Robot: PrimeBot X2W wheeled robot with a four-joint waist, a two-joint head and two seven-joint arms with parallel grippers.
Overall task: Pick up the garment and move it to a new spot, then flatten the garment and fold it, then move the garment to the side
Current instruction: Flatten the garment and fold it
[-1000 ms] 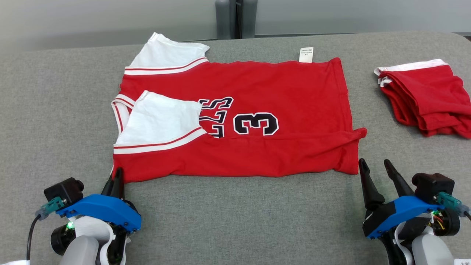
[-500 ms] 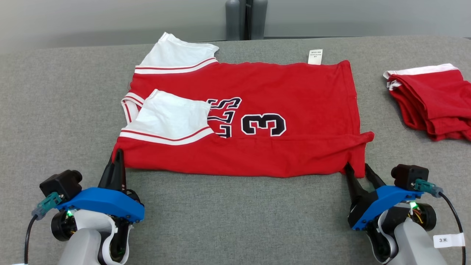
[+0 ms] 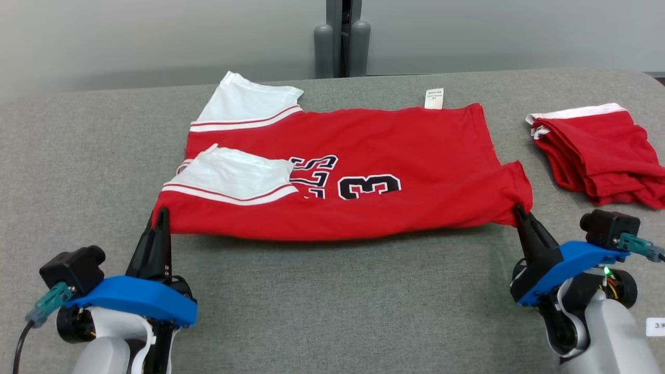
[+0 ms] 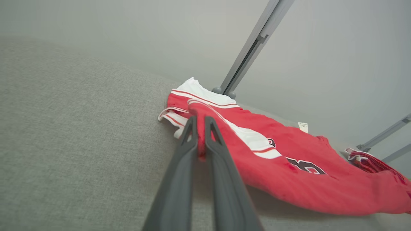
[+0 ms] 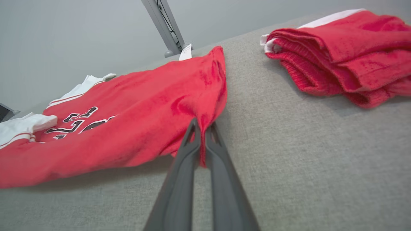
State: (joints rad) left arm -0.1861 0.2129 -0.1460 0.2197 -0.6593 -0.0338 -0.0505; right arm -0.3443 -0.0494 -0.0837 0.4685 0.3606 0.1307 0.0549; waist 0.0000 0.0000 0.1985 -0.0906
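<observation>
Two arms reach forward low over the grey woven tabletop point(image 3: 332, 301), one at each near corner of the red jersey point(image 3: 363, 156). It lies spread mid-table, its near edge raised. A folded red pile point(image 3: 602, 150) sits well apart on the right. The left gripper point(image 3: 162, 214) and right gripper point(image 3: 519, 210) each pinch the soft knit. A small white label point(image 3: 434, 98) sticks out at the jersey's far edge.

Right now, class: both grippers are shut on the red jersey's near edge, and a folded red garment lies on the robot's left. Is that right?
No. The folded red garment lies on the robot's right, not its left; the head view shows it. The rest stands: the left gripper and right gripper are both shut on the red jersey at its near edge.
</observation>
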